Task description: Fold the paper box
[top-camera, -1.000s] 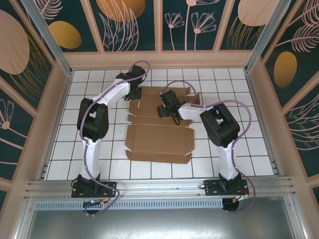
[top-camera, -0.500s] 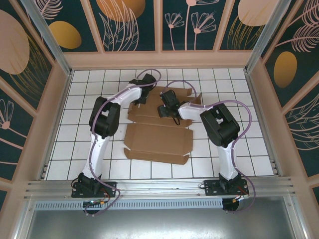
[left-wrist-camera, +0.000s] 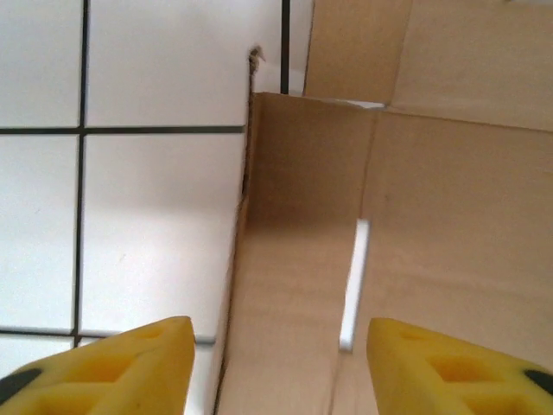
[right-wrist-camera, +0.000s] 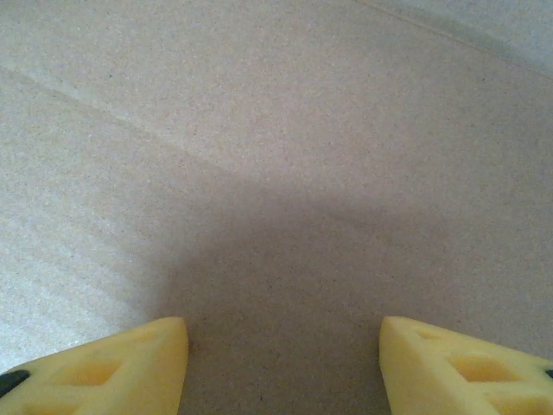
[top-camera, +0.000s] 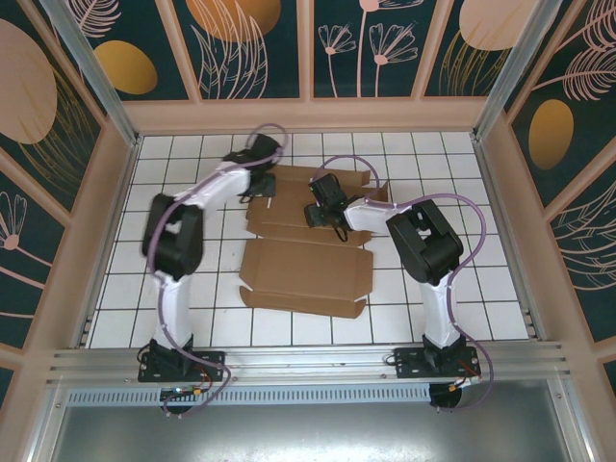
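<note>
— Left claw [left-wrist-camera: 276, 346] hangs with its yellow fingers [left-wrist-camera: 130, 363] spread and nothing between them, over the left edge of the paper box [top-camera: 303, 274]. Is the right claw [right-wrist-camera: 281, 354] gripping anything?

— No. Its fingers are parted as well, poised close over bare cardboard with nothing pinched. Whether they touch the sheet cannot be told from the wrist view.

— Where does the box lie?

— Unfolded and mostly flat on the white-tiled table [top-camera: 500, 289], between the two arms. The broad near panel faces the arm bases, and the far panels and flaps sit under both claws, left claw at the far-left side, right claw nearer the middle.

— How is the box likely to handle?

— By its look, light and fairly stiff. Corrugated board of this kind should bend cleanly along its crease lines and resist anywhere else. Being light, the whole sheet would probably skate across the smooth tiles if pushed from one side alone. A hard pinch could dent it, but it does not look fragile.

— And the best place to take hold?

— Probably a free flap edge. Below the left claw the side strip beside the slit [left-wrist-camera: 352, 281] casts a shadow onto the tile, which suggests its edge is slightly lifted, enough for a finger to slip under. The right claw, over a plain panel, seems better placed to pin the sheet down while a flap is raised along its crease.
</note>
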`<action>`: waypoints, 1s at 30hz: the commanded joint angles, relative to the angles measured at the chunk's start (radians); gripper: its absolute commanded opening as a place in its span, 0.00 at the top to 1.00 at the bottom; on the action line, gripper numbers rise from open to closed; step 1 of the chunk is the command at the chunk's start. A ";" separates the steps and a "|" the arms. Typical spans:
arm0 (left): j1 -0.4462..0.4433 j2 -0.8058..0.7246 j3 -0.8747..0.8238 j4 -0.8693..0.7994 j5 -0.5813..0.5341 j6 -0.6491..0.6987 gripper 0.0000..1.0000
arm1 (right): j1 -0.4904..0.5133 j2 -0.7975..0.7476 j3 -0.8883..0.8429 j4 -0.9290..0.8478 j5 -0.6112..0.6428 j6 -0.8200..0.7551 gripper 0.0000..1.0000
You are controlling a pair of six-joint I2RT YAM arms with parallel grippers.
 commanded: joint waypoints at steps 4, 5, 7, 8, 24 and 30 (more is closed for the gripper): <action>0.111 -0.266 -0.373 0.283 0.439 -0.053 0.34 | -0.005 0.062 -0.047 -0.166 -0.080 -0.028 0.39; 0.122 -0.283 -0.426 0.303 0.449 -0.059 0.34 | -0.006 0.064 -0.046 -0.166 -0.082 -0.029 0.39; 0.139 -0.288 -0.499 0.328 0.470 -0.077 0.34 | -0.006 0.066 -0.040 -0.167 -0.085 -0.031 0.39; 0.141 -0.325 -0.535 0.349 0.487 -0.089 0.34 | -0.005 0.066 -0.040 -0.167 -0.086 -0.031 0.39; 0.112 -0.222 -0.631 0.461 0.503 -0.112 0.35 | -0.003 0.071 -0.033 -0.176 -0.091 -0.032 0.39; 0.074 -0.213 -0.582 0.491 0.506 -0.116 0.38 | 0.010 0.078 -0.025 -0.189 -0.086 -0.031 0.39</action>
